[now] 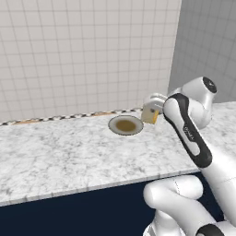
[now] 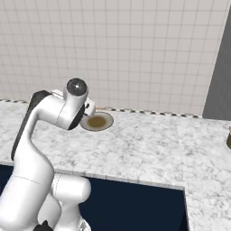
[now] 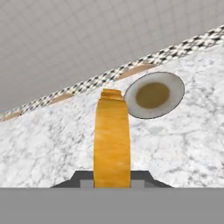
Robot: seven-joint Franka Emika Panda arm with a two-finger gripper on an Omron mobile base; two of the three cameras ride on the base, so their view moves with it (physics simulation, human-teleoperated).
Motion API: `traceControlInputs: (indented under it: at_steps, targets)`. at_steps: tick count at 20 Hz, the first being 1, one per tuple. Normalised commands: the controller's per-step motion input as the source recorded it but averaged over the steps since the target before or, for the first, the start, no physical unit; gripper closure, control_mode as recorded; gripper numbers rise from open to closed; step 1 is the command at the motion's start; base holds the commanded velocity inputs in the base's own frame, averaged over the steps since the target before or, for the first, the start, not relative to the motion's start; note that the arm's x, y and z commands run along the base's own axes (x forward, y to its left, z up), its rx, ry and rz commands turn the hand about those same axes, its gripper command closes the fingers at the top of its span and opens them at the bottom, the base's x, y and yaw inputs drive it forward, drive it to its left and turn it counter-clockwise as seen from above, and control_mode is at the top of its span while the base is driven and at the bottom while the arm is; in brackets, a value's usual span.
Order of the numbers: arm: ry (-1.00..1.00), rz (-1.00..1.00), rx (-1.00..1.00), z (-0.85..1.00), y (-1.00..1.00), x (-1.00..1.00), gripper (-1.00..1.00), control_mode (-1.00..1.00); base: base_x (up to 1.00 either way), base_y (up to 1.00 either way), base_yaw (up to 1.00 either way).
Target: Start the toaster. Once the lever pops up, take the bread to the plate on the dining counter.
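My gripper (image 1: pixel 151 113) is shut on the bread (image 1: pixel 150 115), a golden-tan slice held on edge just above the dining counter (image 1: pixel 69 152). The round greyish plate (image 1: pixel 125 125) with an olive-brown centre lies on the counter just beyond the bread. In the hand view the bread (image 3: pixel 112 140) stands upright between the dark fingertips (image 3: pixel 81 178), and the plate (image 3: pixel 153 95) lies ahead and to the right of it, with nothing on it. In the right base view my arm's elbow covers the hand, and the plate (image 2: pixel 97 122) shows beside it. The toaster is out of view.
A tiled wall (image 1: pixel 83 55) rises behind the counter, with a checkered strip (image 3: pixel 87 83) along its foot. A grey wall (image 1: pixel 207 41) stands at the right. The counter's front edge (image 1: pixel 92 188) drops to a dark navy base. A small dark object (image 2: pixel 229 137) sits at the far right.
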Motion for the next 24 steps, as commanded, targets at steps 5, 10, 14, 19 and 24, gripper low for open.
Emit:
traceControlInputs:
  at_steps: [5, 10, 14, 19, 24]
  targets:
    - [0.24, 0.23, 0.07, -0.63, -0.06, 1.00, 1.00, -1.00, 0.00, 0.00, 0.00]
    - [0.12, 0.21, 0.01, -0.46, 0.00, 1.00, 1.00, -1.00, 0.00, 0.00, 0.00]
    - [0.04, 0.17, 0.00, -0.33, -0.07, 0.89, 1.00, -1.00, 0.00, 0.00, 0.00]
    - [0.00, 0.14, 0.00, -0.63, -0.01, 0.32, 1.00, -1.00, 0.00, 0.00, 0.00]
    - [0.00, 0.08, 0.01, -0.49, 0.00, 0.13, 1.00, -1.00, 0.00, 0.00, 0.00]
